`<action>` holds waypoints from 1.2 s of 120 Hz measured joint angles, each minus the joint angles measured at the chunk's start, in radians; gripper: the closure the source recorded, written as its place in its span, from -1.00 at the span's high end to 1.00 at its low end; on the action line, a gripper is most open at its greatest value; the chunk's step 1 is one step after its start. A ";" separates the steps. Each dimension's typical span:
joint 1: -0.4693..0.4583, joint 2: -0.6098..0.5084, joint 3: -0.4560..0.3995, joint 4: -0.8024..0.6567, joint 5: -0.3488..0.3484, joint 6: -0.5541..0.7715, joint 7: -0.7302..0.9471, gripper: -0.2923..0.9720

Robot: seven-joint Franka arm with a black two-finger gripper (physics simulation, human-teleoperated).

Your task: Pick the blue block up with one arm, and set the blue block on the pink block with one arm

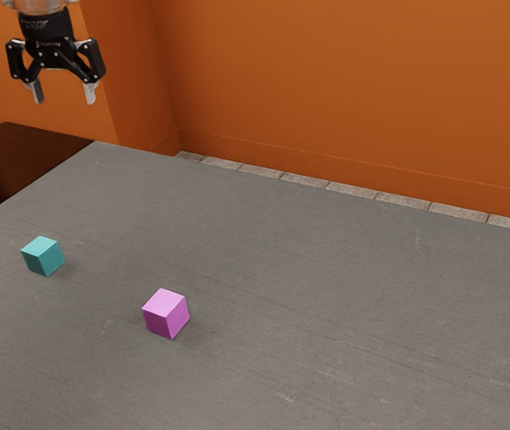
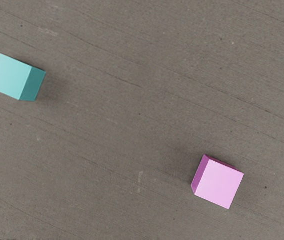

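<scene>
**Tool (image 1: 63,97) open and empty high above the bench (image 1: 344,305); blue block (image 1: 43,255) and pink block (image 1: 166,313) lie apart**

In the exterior view the tool hangs in the upper left of the frame, in front of the orange wall (image 1: 353,81) and well above the grey bench. Its two black fingers point down and stand wide apart, with only air between them. It has hold of nothing.

The blue block, more teal than true blue, sits flat on the bench at the left of the frame, a little below the middle. It lies below the tool in the picture, with nothing touching it. The pink block sits on the bench to the exterior view's right of the blue one and lower in the frame, nearer the camera. The two are well apart, with bare grey surface between them. Each stands on one face, turned so that a corner faces the camera.

Along the foot of the wall runs a strip of pale stone slabs (image 1: 371,193), from the upper middle of the frame to its right edge. At the left edge a dark, glossy surface (image 1: 8,161) meets the bench's far corner.

The wrist view looks straight down on the bench (image 2: 132,120), whose grain runs slantwise. The blue block (image 2: 16,77) and the pink block (image 2: 217,181) both show there from above, far from one another, each casting a soft shadow on the grey.
</scene>
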 joint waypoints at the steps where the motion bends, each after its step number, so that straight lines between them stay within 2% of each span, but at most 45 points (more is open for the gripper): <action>1: 0.000 0.000 0.000 0.000 0.000 0.000 -0.001 0.54; 17: 0.002 -0.008 -0.001 0.012 0.000 -0.002 -0.011 0.54; 27: 0.011 -0.140 -0.036 0.111 0.005 -0.013 -0.022 0.54; 36: -0.020 -0.187 -0.061 0.131 0.009 -0.024 -0.031 0.54; 50: -0.094 -0.208 -0.069 0.137 0.010 -0.046 -0.042 0.54; 66: -0.069 -0.179 -0.092 0.112 -0.003 -0.062 -0.052 0.54; 74: -0.037 -0.227 -0.087 -0.044 -0.020 -0.036 -0.055 0.54; 87: -0.011 -0.501 0.025 -0.474 -0.063 0.052 -0.058 0.54; 95: -0.006 -0.670 0.053 -0.719 -0.078 0.129 -0.060 0.54; 102: -0.005 -0.776 0.063 -0.892 -0.086 0.198 -0.062 0.54; 109: -0.006 -0.830 0.075 -0.982 -0.098 0.231 -0.067 0.54; 114: -0.007 -0.844 0.087 -1.019 -0.108 0.252 -0.070 0.54; 121: -0.007 -0.813 0.097 -1.057 -0.087 0.303 -0.060 0.53; 144: -0.006 -0.506 0.243 -1.063 0.031 0.545 0.022 0.54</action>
